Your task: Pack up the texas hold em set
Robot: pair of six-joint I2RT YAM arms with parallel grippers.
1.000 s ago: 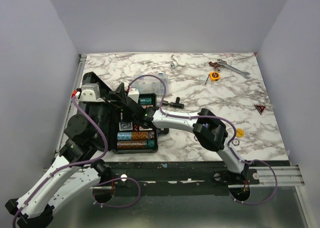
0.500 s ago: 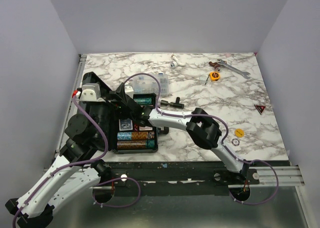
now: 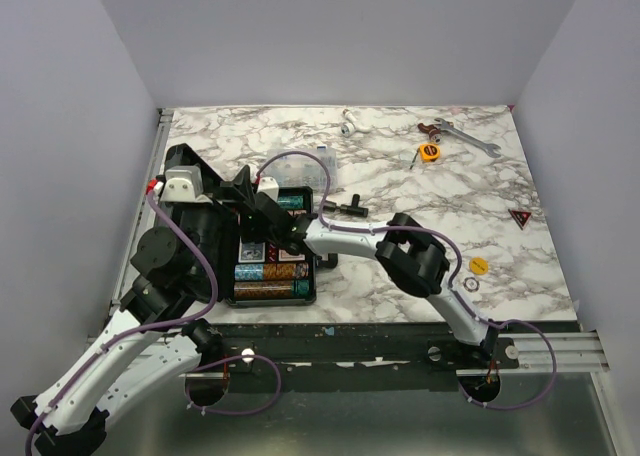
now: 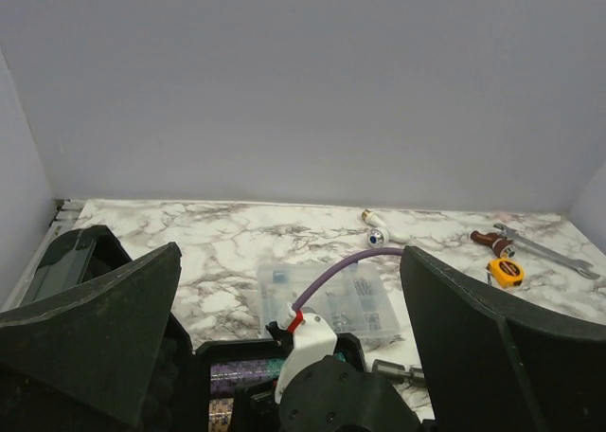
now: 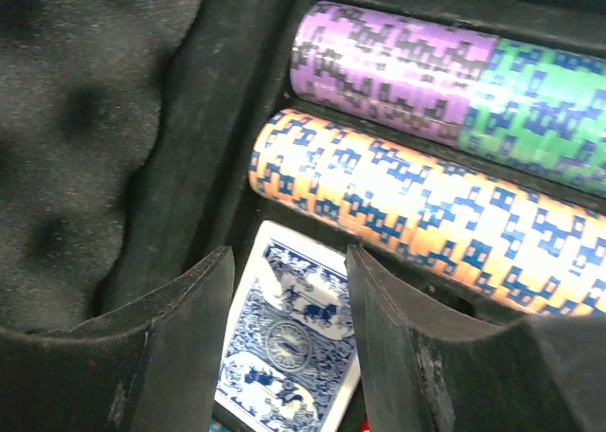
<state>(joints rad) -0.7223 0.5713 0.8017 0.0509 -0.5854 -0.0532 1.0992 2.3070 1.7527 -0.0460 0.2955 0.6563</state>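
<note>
The black case (image 3: 312,276) lies open at the table's left, its foam lid (image 3: 185,238) raised. Chip rows (image 3: 268,273) fill the tray. In the right wrist view purple (image 5: 388,58), green (image 5: 540,100) and orange-blue chips (image 5: 426,205) lie above a blue card deck (image 5: 294,347). My right gripper (image 5: 289,261) is open just above that deck, fingers either side of it; it also shows in the top view (image 3: 268,221). My left gripper (image 3: 232,198) is open over the case's far end, empty (image 4: 289,261). A yellow button (image 3: 478,266) lies on the table at right.
A clear compartment box (image 3: 305,166) sits just beyond the case, also in the left wrist view (image 4: 331,299). A black T-shaped tool (image 3: 345,206), yellow tape measure (image 3: 430,152), wrench (image 3: 465,136) and red triangle (image 3: 519,217) lie on the marble. Walls close three sides.
My right gripper has moved down a little inside the case, still over the blue deck. The left arm has not moved.
</note>
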